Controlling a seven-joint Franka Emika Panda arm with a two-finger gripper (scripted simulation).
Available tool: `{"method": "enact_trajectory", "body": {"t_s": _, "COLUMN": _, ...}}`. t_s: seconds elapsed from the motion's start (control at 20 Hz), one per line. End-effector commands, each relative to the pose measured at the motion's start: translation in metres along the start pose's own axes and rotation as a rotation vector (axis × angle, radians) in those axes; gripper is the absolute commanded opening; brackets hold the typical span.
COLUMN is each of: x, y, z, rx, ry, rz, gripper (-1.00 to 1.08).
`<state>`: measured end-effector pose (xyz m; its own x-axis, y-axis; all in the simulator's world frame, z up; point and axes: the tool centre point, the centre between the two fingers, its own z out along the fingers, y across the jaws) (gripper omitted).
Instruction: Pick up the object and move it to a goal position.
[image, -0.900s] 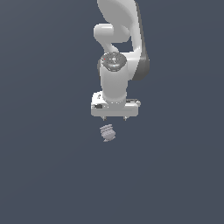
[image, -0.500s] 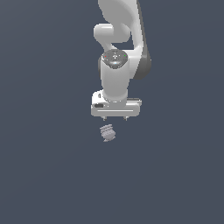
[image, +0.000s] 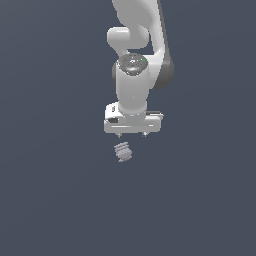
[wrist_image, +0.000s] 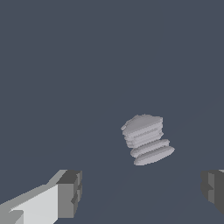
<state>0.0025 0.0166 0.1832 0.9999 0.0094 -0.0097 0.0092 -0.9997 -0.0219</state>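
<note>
Claw above a small ridged object

The claw (image: 132, 134) is seen with its fingers (wrist_image: 70, 194) spread wide apart, nothing gripped. The pale grey object (image: 123, 151) is found just below it, untouched, on the dark worktop (image: 55, 200).

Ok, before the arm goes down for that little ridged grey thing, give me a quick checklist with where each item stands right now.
1. Jaws open: ok. In the wrist view the two fingertips stand wide apart on the gripper.
2. Nothing held yet: ok. The ridged grey object lies free, apart from both fingertips.
3. Object between the jaws' line: ok in the wrist view; it sits between the two fingertips, ahead of them.
4. Gripper above the object: roughly ok. In the exterior view the object lies just under the gripper, toward that view's left.
5. Object's pose: tilted, its layers slanting.
6. Goal position: cannot tell; no marker shows in either view.
</note>
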Motion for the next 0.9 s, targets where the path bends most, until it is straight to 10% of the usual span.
{"method": "enact_trajectory", "body": {"t_s": 0.0, "x": 0.0, "y": 0.002, "z": 0.004, "rx": -0.001, "ry": 0.0, "rz": -0.013, "gripper": 1.0}}
{"method": "enact_trajectory", "body": {"t_s": 0.85, "x": -0.002, "y": 0.034, "z": 0.072, "rx": -0.02, "ry": 0.005, "rz": -0.289, "gripper": 1.0}}
